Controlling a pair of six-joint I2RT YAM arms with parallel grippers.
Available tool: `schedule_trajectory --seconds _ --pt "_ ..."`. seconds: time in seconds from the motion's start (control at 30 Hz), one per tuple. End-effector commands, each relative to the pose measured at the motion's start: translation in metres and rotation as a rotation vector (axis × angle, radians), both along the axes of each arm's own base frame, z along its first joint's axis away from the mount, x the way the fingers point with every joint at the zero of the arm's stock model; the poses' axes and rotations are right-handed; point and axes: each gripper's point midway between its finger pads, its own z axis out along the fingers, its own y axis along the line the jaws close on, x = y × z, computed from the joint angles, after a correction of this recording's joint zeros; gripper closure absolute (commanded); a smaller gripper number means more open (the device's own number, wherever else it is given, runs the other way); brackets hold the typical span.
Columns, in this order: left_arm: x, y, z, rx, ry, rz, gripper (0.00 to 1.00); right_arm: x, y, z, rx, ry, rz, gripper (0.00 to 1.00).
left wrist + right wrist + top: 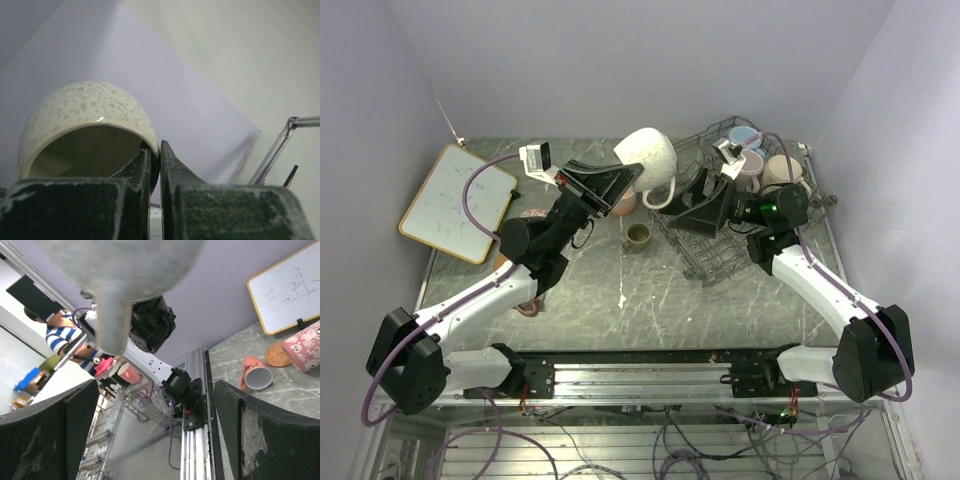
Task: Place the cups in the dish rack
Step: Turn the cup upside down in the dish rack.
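My left gripper (627,176) is shut on the rim of a cream speckled cup (647,154) and holds it high above the table's far middle. In the left wrist view the cup (85,125) fills the left side, its wall pinched in my gripper (159,150). My right gripper (669,199) stands wide open just below and right of that cup, beside its handle; its wrist view shows the blurred cup (125,280) above the empty gripper (155,405). The grey wire dish rack (705,262) at the far right holds a light blue cup (745,134), a pink cup (753,160) and a peach cup (782,170).
A small olive-brown cup (638,236) stands on the table left of the rack. A pink cup (624,205) sits under my left arm. A peach cup (256,373) lies on its side near a cork coaster (278,354) and a floral cup (305,345). A whiteboard (458,203) lies far left.
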Motion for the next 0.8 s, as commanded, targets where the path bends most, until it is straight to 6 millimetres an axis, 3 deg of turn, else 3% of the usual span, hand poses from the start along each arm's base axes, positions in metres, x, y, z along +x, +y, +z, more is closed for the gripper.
schedule_trajectory --seconds 0.0,0.3,0.77 --pt "-0.038 0.028 0.063 -0.185 -0.232 0.033 0.93 -0.001 0.003 0.025 0.068 -0.007 0.0 0.02" --pt "-0.037 0.015 0.059 -0.165 -0.258 0.004 0.93 -0.019 0.006 0.039 0.086 -0.037 0.036 0.05" --pt "-0.046 0.002 0.038 -0.168 -0.266 -0.044 0.93 -0.004 0.011 0.046 0.104 0.036 0.016 0.15"
